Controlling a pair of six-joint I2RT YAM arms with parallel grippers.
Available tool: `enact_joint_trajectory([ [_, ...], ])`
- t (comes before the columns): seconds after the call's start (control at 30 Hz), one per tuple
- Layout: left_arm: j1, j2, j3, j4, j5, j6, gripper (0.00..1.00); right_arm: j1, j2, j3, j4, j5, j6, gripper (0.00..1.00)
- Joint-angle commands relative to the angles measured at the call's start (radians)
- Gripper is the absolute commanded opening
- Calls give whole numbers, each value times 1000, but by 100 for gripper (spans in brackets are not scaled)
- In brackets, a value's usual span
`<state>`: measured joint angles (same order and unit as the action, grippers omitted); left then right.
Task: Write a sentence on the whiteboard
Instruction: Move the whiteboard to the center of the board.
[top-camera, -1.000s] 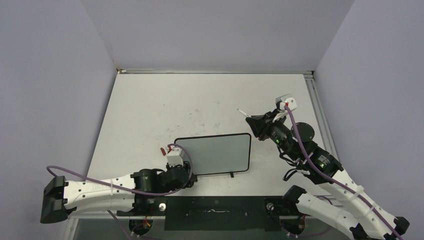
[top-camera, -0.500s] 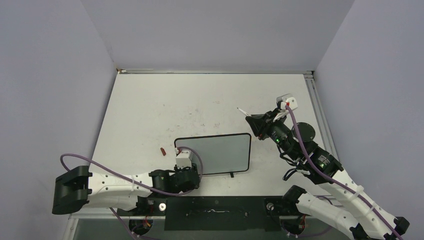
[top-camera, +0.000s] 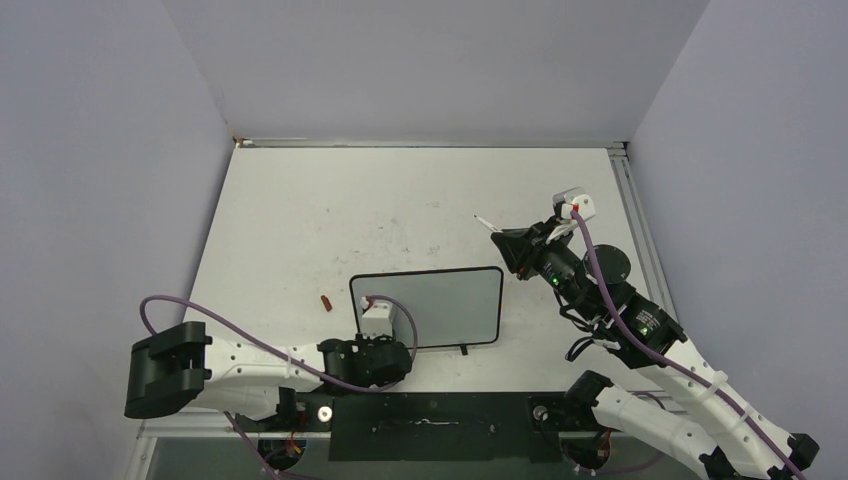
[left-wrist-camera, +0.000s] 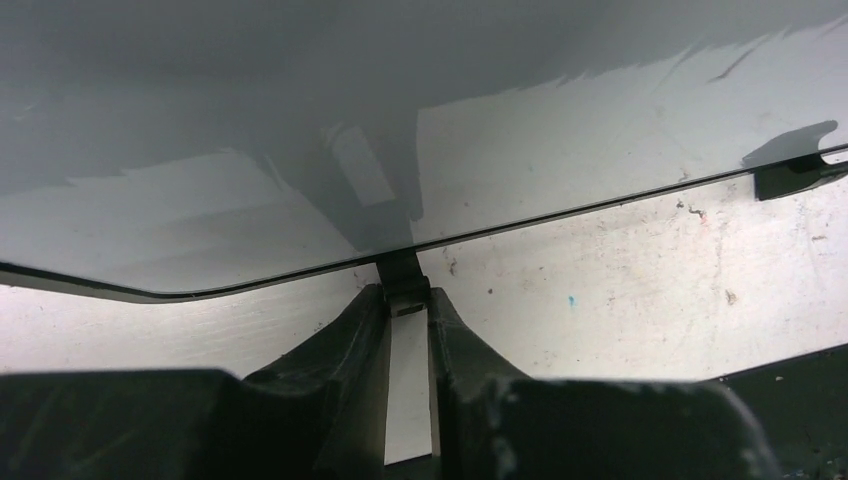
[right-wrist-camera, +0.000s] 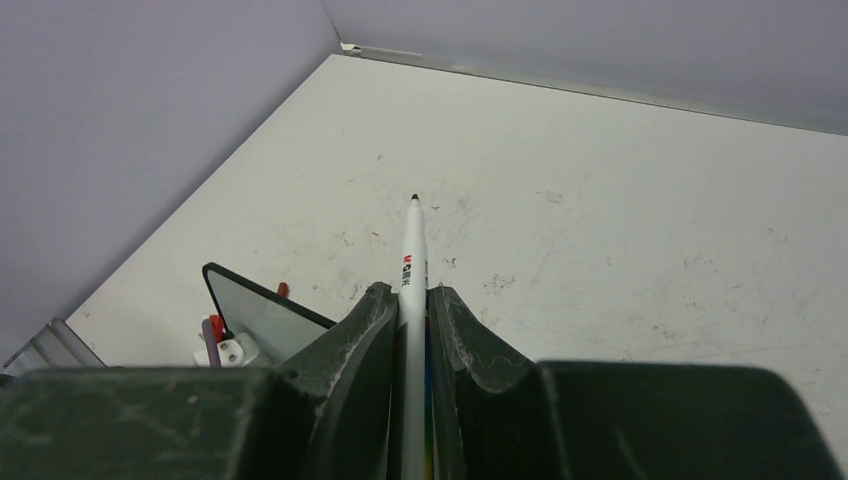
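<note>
The whiteboard (top-camera: 440, 300) lies at the near middle of the table, its pale surface (left-wrist-camera: 300, 120) blank; no sentence is in view on it. My left gripper (top-camera: 382, 342) sits at the board's near edge, its jaws (left-wrist-camera: 406, 300) shut on the left black foot (left-wrist-camera: 402, 272). The other foot (left-wrist-camera: 800, 175) sticks out to the right. My right gripper (top-camera: 515, 250) hovers beyond the board's right end, shut (right-wrist-camera: 412, 292) on a white marker (right-wrist-camera: 412, 250) whose dark tip points away toward the far left. The board's corner (right-wrist-camera: 255, 305) shows low left in the right wrist view.
A small red cap (top-camera: 324, 301) lies on the table just left of the board. A black disc (top-camera: 607, 265) on my right arm sits near the right edge beside a metal rail (top-camera: 632, 200). Grey walls enclose the table on three sides.
My left arm has slid right along the board's near edge, and its jaws have closed onto the foot. The right arm and marker have stayed still.
</note>
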<state>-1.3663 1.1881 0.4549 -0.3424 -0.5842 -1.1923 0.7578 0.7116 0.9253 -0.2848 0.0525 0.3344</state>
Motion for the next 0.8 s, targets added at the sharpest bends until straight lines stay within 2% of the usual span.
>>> enact_joint_trajectory([
  [0.0,-3,41,58,36,-48,-15,9,-5,3,-5,62,3,7,6],
  [0.13,-4,77,82,32,-60,-27,0,-5,3,-5,61,4,5,6],
  [0.47,7,128,122,47,-96,-39,0,-5,-2,-8,60,6,8,6],
  [0.77,84,187,157,142,-53,45,0,-5,-12,-4,50,16,6,6],
])
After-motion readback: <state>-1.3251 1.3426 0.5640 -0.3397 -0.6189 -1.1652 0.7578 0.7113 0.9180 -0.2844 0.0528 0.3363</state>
